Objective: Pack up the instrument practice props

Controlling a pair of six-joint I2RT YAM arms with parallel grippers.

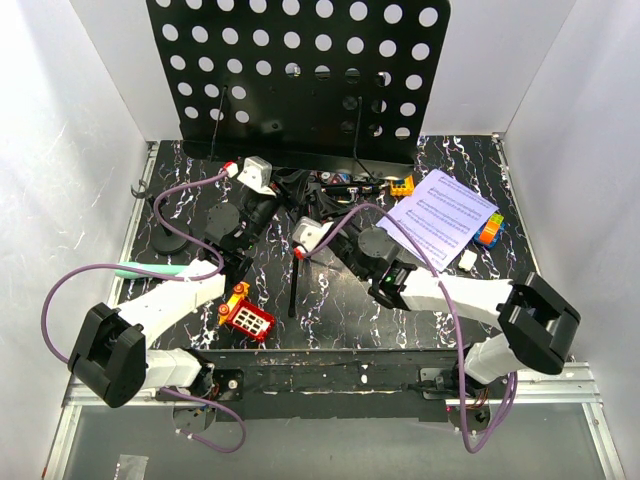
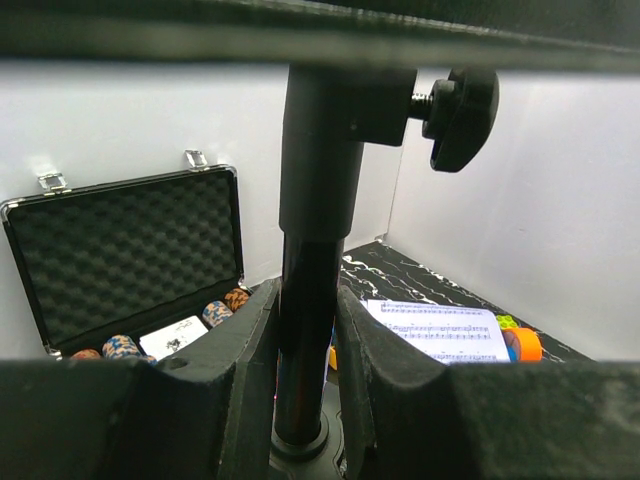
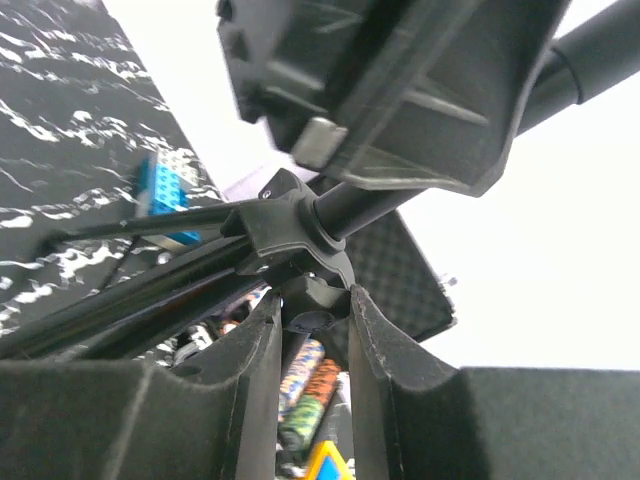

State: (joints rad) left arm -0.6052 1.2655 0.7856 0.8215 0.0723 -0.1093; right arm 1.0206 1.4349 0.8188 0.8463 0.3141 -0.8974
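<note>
Gripping the upright pole of the music stand [image 2: 310, 200], the left hand [image 2: 307, 295] has a finger pressed on each side of the tube. The pole's clamp knob [image 2: 460, 115] sits at 1 o'clock from that grip. The right hand [image 3: 312, 300] is closed on the same stand lower down, its fingers pinching the black hub [image 3: 300, 245] where the thin tripod legs meet.

In the left wrist view an open foam-lined case [image 2: 130, 250] with chips along its lower edge stands at 9 o'clock of the pole. The sheet music [image 2: 440, 330] lies flat at 4 o'clock.

From above, the stand's hole-punched desk [image 1: 300, 70] leans over the far side of the bench [image 1: 330, 330] at 12 o'clock. The mint-green microphone [image 1: 150, 268] lies at 8 o'clock of the left hand, and a red-and-yellow toy [image 1: 247, 315] at 7 o'clock of the right. The pages carry printed staves, too small to read.
</note>
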